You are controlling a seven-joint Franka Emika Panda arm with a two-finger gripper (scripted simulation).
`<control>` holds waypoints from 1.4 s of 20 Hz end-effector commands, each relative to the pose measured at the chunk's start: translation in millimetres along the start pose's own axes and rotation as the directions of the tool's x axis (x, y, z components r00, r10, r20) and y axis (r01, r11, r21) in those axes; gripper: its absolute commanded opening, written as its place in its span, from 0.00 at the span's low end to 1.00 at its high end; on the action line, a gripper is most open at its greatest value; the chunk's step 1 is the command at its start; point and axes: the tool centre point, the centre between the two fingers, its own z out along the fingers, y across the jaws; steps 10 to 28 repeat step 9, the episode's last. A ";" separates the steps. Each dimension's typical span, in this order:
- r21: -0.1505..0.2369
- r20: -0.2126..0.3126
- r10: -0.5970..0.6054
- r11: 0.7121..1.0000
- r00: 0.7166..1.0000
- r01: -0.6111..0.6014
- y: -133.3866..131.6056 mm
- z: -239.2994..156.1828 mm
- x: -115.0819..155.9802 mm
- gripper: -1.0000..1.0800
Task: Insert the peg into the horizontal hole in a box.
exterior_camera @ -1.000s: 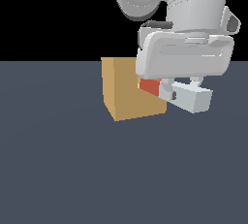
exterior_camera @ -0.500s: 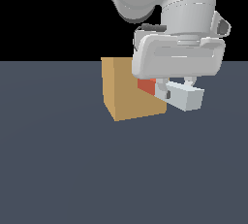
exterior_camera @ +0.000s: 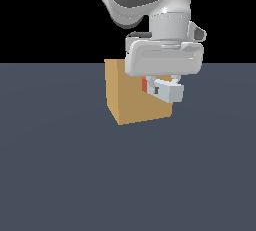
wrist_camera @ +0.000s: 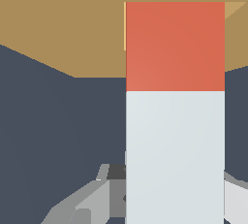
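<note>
The tan box point(exterior_camera: 132, 97) stands on the dark floor near the middle of the exterior view. My gripper point(exterior_camera: 161, 86) hangs at its side on the exterior view's right, shut on the peg point(exterior_camera: 165, 90). The peg lies level; its white end sticks out away from the box and only a small patch of its orange-red half shows against the box face. In the wrist view the peg point(wrist_camera: 174, 121) runs from my fingers point(wrist_camera: 87, 203) to the box point(wrist_camera: 63, 29), its orange-red end inside the hole point(wrist_camera: 232, 9), whose pale edges frame it.
A flat dark grey floor point(exterior_camera: 65, 175) surrounds the box. My arm's white body point(exterior_camera: 150, 5) rises above the gripper and hides the box's upper corner on the exterior view's right.
My gripper has carried the peg toward the exterior view's left, into the box. Less orange-red shows now, and the white end sits closer to the box face.
</note>
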 end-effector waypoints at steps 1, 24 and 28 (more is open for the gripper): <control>-0.004 0.001 0.001 1.000 1.000 -0.001 0.7 -2.1 14.5 0.00; -0.004 0.002 0.001 1.000 1.000 -0.001 2.3 -2.5 31.3 0.00; -0.004 0.002 0.001 1.000 1.000 -0.001 2.3 -2.5 31.3 0.00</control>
